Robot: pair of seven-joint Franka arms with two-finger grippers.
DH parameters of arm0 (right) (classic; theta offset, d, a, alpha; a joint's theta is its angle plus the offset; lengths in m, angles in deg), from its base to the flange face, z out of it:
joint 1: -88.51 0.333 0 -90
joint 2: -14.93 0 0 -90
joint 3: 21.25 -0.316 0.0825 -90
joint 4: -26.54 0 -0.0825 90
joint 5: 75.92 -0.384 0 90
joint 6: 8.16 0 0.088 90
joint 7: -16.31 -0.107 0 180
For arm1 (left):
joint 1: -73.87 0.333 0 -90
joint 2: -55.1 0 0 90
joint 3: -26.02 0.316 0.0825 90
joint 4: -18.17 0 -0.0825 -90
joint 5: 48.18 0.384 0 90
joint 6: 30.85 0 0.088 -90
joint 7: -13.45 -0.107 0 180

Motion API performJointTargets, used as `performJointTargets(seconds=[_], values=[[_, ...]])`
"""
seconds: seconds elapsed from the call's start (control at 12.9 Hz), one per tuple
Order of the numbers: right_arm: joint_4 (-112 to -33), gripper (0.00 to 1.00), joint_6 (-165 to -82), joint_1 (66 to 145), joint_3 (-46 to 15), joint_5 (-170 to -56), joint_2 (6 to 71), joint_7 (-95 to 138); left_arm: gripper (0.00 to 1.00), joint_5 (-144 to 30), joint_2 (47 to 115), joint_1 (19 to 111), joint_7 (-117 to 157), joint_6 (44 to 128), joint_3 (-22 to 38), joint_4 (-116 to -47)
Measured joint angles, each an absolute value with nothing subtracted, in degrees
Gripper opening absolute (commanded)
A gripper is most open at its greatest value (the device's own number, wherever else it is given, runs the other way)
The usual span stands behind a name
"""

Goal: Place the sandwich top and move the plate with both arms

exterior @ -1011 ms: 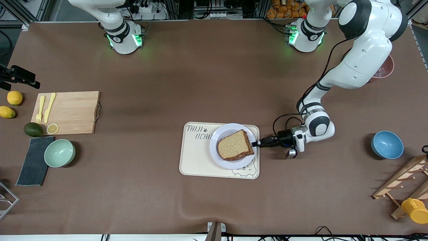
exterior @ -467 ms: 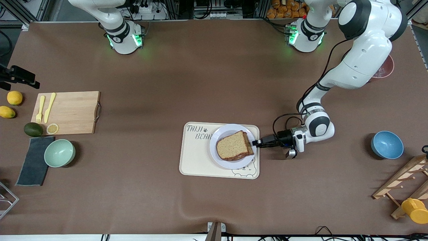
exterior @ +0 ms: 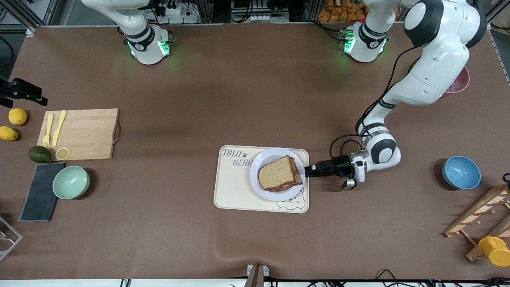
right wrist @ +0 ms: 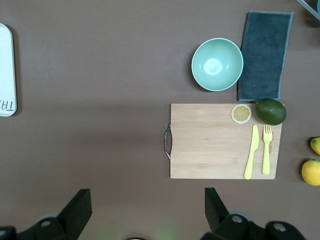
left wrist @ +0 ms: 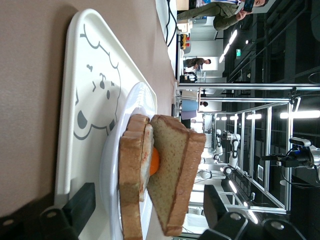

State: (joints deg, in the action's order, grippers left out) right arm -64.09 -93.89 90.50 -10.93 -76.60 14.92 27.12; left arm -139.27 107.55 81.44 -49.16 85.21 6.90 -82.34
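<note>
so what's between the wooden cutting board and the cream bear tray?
Nothing: bare brown table between wooden cutting board and cream bear tray, as the front view shows; right wrist view agrees.

The left arm reaches low, its tool [exterior: 307,170] horizontal with fingers spread apart. The right arm waits raised, its tool [right wrist: 145,207] pointing down, fingers parted.

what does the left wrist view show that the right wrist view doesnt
Only the left wrist view shows the plate, the sandwich top leaning on the egg slice, and the bear drawing on the tray. The open left gripper is beside the plate.

Only the right wrist view shows the cutting board with fork and knife, the green bowl, cloth, avocado and lemons. The open right gripper waits high above the table.

Both show the tray and the brown table.
</note>
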Motion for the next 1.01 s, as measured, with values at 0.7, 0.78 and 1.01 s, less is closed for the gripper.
performJointTargets(seconds=[0.7,0.78,1.01], values=[[-64.09,1.0,-93.89,90.5,-10.93,-76.6,14.94,27.11,1.0,-128.72,102.92,82.39,-36.75,87.35,9.23,-81.91],[-64.09,1.0,-93.89,90.5,-10.93,-76.6,14.94,27.11,1.0,-126.42,101.58,82.49,-34.14,87.37,9.43,-81.8],[-64.09,1.0,-93.89,90.5,-10.93,-76.6,14.95,27.11,1.0,-118.64,97.03,82.58,-25.82,87.44,10.33,-81.3]])
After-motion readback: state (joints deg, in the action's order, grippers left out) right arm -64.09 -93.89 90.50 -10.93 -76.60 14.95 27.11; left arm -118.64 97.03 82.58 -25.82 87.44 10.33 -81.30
